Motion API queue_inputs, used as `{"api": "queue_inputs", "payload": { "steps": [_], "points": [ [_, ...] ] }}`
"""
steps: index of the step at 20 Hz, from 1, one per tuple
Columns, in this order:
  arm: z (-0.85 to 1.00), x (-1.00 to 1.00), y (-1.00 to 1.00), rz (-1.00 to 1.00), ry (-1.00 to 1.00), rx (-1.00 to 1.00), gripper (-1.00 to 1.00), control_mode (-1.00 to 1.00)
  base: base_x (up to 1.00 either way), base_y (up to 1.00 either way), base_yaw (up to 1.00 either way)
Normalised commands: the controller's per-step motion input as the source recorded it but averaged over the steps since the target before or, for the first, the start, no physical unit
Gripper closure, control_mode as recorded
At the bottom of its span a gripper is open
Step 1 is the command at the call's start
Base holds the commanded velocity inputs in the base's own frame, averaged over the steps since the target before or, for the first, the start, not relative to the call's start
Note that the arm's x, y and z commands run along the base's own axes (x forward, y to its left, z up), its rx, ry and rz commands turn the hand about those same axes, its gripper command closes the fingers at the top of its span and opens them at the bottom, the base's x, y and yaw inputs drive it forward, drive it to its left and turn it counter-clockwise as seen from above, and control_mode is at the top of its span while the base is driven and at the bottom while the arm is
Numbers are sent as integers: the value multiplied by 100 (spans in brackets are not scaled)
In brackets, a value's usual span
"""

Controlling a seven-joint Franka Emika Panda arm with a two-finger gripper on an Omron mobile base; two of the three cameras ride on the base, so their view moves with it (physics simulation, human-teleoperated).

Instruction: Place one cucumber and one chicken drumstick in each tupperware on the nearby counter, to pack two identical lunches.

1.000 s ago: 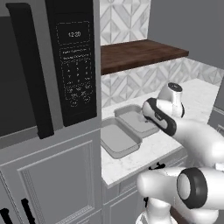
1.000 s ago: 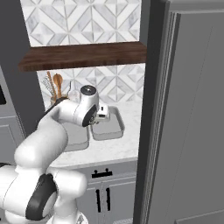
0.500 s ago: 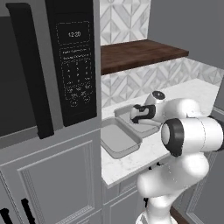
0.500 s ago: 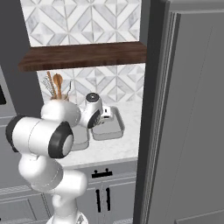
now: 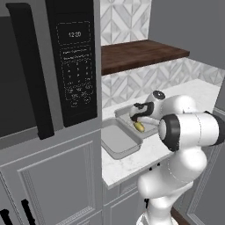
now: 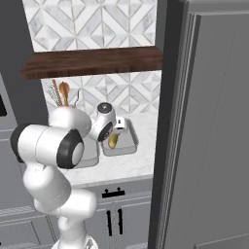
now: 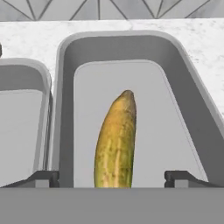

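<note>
The cucumber (image 7: 115, 144) lies in the tupperware (image 7: 192, 109) between the claw's (image 7: 113, 177) parted fingertips (untouched).

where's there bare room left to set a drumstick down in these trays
The nearer tupperware, beside the microwave, is bare across its whole floor. The farther tupperware holds a cucumber down its middle, leaving free strips along both side walls. It is crowded there: the gripper hangs right over it, jaws wide either side of the cucumber.

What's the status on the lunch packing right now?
Gripper open, fingertips wide apart above the right-hand grey tray. Yellow-green cucumber lies in that tray, free of the fingers. Left grey tray looks empty. Nothing in the way.
</note>
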Motion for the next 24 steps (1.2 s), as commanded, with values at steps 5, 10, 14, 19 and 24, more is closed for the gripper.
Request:
{"api": "queue_inputs", "payload": {
  "steps": [5, 10, 14, 19, 24],
  "points": [
    [100, -58, 0, -2, 1, 0, -100, -100, 0, 0, 0],
    [71, -100, -8, -11, 0, 0, -100, -100, 0, 0, 0],
    [21, -100, -3, -7, -1, 0, -100, -100, 0, 0, 0],
    [0, -100, 0, 8, -6, -1, -100, -100, 0, 0, 0],
    [0, -40, 0, 4, -5, 0, -100, 100, -60, 0, 3]
  ]
}}
